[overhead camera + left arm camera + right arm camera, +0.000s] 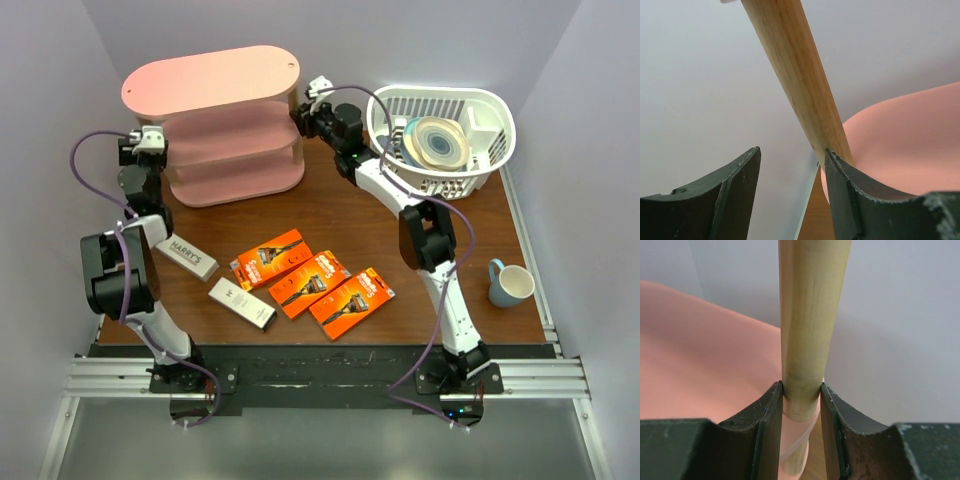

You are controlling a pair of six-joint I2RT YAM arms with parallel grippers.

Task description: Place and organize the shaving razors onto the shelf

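The pink three-tier shelf (225, 125) stands at the back left of the table. My right gripper (303, 112) is at its right end, shut on a pale wooden post (807, 330) just above a pink board (705, 360); both fingers (767, 430) press the post. My left gripper (150, 145) is at the shelf's left end, open; another post (800, 85) lies against the tip of its right finger (845, 200), not between the jaws. Three orange razor packs (270, 258) (308, 283) (350, 300) and two whitish boxes (186, 258) (241, 303) lie flat on the table in front.
A white slatted basket (490, 120) holding round items stands at the back right, close to my right arm. A blue mug (510, 283) sits near the right edge. Grey walls close in the table on three sides.
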